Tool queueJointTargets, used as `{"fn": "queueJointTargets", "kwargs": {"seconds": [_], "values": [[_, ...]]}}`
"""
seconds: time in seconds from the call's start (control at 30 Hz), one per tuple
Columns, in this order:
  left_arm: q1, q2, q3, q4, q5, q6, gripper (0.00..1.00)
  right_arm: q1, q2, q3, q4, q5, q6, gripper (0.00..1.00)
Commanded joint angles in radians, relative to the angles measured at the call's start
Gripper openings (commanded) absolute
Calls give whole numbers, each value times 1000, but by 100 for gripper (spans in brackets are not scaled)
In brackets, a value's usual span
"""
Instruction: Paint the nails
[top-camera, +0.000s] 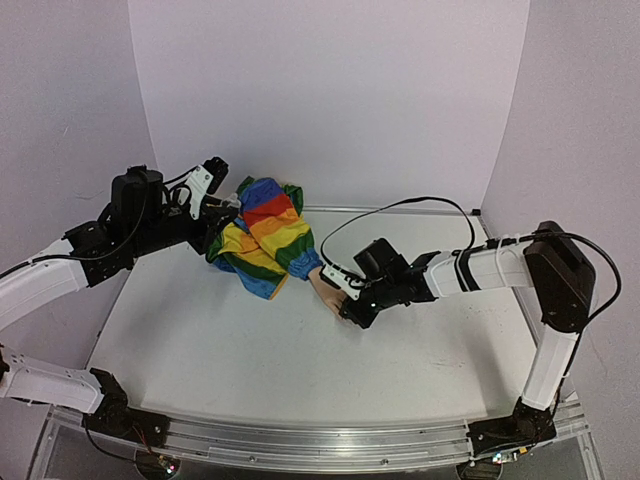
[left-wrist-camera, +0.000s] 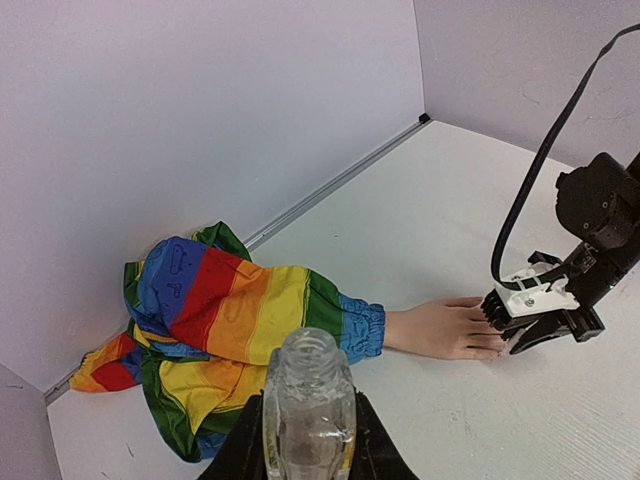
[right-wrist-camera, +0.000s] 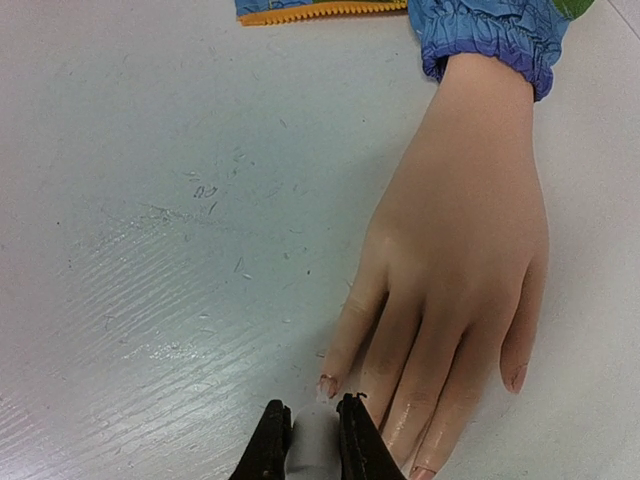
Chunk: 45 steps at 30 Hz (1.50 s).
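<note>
The right arm (top-camera: 490, 268) rises from its base at the near right corner of the white table (top-camera: 250, 370), bends at a high elbow and reaches left and down across the middle. The left arm (top-camera: 60, 275) stretches along the left edge towards the back wall. A crumpled rainbow-striped sleeve (left-wrist-camera: 230, 330) lies near the back wall. From its blue cuff a peach mannequin hand (right-wrist-camera: 460, 260) extends palm down, flat on the table, fingers pointing towards the right arm. The left claw (left-wrist-camera: 308, 445) is pinching a small clear bottle (left-wrist-camera: 308, 395), held upright with its neck open at the top. Whether there is liquid inside cannot be told. The right claw (right-wrist-camera: 311, 402) hangs low over the mannequin's fingertips with its two black fingers holding a pale, rounded piece between them. The nails (right-wrist-camera: 328, 385) lie at the ends of the fingers. The little finger's nail, which has a reddish tinge, sits just beyond that piece and right beside one black fingertip. The thumb's nail lies farther off to the side, and the others run out of the bottom edge of the wrist view.
</note>
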<state>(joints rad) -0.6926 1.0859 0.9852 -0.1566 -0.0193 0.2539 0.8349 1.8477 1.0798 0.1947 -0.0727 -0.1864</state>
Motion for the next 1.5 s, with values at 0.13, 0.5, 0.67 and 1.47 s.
{"fn": "queueJointTargets", "kwargs": {"seconds": [0.13,0.5,0.67,1.47], "values": [[3,-4,17,48,15,-7,0,4,19,40,-5,-2,-8,0],[4,-4,18,47,16,-7,0,5,25,34,-6,-1,-1,0],[4,-3,19,46,16,-7,0,6,26,35,-11,3,-1,0],[4,1,23,45,16,-13,0,5,-18,-10,-31,28,16,0]]}}
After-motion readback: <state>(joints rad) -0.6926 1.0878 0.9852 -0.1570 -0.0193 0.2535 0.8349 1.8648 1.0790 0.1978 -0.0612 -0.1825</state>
